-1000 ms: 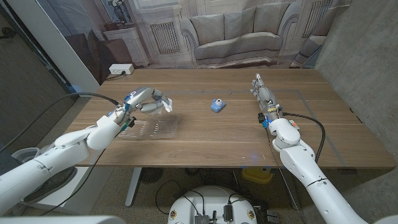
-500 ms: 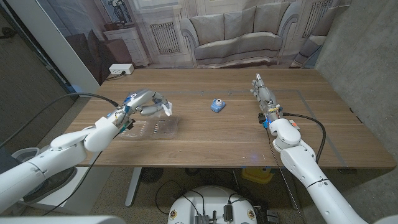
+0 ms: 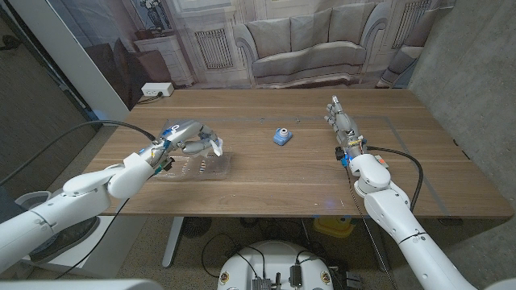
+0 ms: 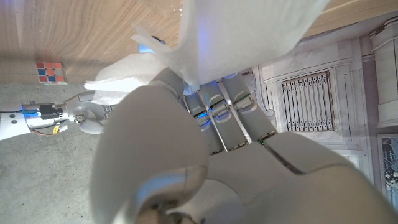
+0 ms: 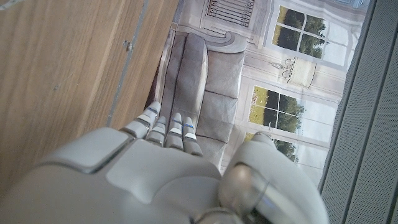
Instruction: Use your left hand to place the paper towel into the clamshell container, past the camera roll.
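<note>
**Towel held over the clamshell**

Towel (image 3: 214, 143), white, soft and crumpled, hung from the fingers (image 3: 199, 134) of the left hand (image 3: 187, 134), which pinched it at its upper part. It drooped as a loose pointed wad, its long axis roughly up and down, the free end pointing at the tabletop (image 3: 290, 177). In the left wrist view the same sheet (image 4: 236, 37) spread wide and creased beyond the pale, smooth fingers (image 4: 211, 109) closed on it.

Just under and beside the towel lay the clamshell (image 3: 200, 167), a clear, thin plastic shell, opened flat, with small dimples across its surface; its long axis ran across the tabletop. The towel's tip sat above the clamshell's far right part; whether it touched the plastic could not be told.

The camera roll (image 3: 280, 137), a small blue rounded object, sat well to the right of the clamshell on the brown wood-grained tabletop.

The right hand (image 3: 342, 122) stood on the right side with straight fingers (image 5: 168, 124) close together, holding nothing.
</note>
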Action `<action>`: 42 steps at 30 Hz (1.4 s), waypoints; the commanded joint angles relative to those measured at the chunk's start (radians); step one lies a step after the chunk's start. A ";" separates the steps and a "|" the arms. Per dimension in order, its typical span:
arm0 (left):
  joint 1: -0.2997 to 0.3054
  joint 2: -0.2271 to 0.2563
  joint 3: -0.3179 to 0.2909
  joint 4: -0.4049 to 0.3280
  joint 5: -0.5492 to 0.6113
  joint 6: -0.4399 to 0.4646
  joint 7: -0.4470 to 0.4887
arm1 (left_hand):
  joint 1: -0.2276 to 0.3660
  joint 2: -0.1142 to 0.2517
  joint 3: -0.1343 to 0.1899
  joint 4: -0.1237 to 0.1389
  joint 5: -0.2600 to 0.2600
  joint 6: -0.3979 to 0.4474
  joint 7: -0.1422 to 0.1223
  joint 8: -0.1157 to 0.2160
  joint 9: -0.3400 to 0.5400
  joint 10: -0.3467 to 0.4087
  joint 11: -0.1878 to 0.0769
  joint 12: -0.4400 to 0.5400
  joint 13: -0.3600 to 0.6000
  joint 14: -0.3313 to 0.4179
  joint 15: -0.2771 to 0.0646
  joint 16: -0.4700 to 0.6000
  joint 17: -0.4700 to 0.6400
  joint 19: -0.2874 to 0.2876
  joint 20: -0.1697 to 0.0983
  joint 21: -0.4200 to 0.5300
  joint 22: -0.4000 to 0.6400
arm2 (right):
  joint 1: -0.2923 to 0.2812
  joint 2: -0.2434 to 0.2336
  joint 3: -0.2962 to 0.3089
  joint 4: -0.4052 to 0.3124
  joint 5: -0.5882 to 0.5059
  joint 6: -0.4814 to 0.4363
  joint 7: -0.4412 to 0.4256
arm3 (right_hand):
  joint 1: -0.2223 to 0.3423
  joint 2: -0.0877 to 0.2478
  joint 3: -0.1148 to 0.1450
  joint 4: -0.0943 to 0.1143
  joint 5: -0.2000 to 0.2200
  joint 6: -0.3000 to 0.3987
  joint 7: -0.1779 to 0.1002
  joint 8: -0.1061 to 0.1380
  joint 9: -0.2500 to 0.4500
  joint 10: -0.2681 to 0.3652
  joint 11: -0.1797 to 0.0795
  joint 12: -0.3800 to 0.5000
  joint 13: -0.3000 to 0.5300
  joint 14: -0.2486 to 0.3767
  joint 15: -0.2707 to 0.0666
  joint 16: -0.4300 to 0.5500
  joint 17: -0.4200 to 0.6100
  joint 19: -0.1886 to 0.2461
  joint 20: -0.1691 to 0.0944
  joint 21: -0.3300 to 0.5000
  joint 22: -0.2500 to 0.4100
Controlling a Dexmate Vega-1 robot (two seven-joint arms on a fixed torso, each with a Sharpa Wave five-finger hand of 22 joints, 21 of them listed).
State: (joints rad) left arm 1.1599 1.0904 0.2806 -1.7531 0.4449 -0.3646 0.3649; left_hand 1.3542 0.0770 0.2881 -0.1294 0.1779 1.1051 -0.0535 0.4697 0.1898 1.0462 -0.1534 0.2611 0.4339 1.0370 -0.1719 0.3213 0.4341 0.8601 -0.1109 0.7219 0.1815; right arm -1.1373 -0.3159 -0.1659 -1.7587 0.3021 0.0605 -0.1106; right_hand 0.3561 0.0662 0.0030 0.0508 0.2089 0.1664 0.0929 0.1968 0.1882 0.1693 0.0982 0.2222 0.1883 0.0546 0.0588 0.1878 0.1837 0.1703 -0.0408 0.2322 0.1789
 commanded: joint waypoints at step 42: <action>0.016 0.039 0.068 -0.073 0.134 0.200 -0.007 | 0.004 -0.011 0.007 0.002 -0.001 0.018 0.001 -0.003 0.002 0.017 -0.001 -0.008 0.015 0.018 -0.060 -0.011 0.014 -0.005 -0.030 0.024 0.000 | -0.016 -0.005 0.005 0.003 0.016 -0.014 0.003 | 0.000 0.010 0.002 -0.006 -0.001 0.008 0.003 0.001 0.002 0.013 0.001 -0.001 0.002 0.010 0.000 0.001 0.002 0.015 -0.011 -0.011 0.005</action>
State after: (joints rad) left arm 1.1955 1.1396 0.3195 -1.8355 0.5614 -0.1849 0.3506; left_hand 1.3556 0.0679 0.2881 -0.1294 0.1779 1.1156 -0.0535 0.4698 0.1891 1.0570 -0.1570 0.2545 0.4434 1.0455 -0.1738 0.3135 0.4431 0.8601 -0.1108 0.7401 0.1817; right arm -1.1462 -0.3180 -0.1619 -1.7453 0.3166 0.0547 -0.1061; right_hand 0.3520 0.0702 0.0031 0.0509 0.2089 0.1664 0.0929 0.1968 0.1882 0.1770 0.0986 0.2222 0.1883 0.0546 0.0588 0.1878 0.1836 0.1722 -0.0389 0.2243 0.1789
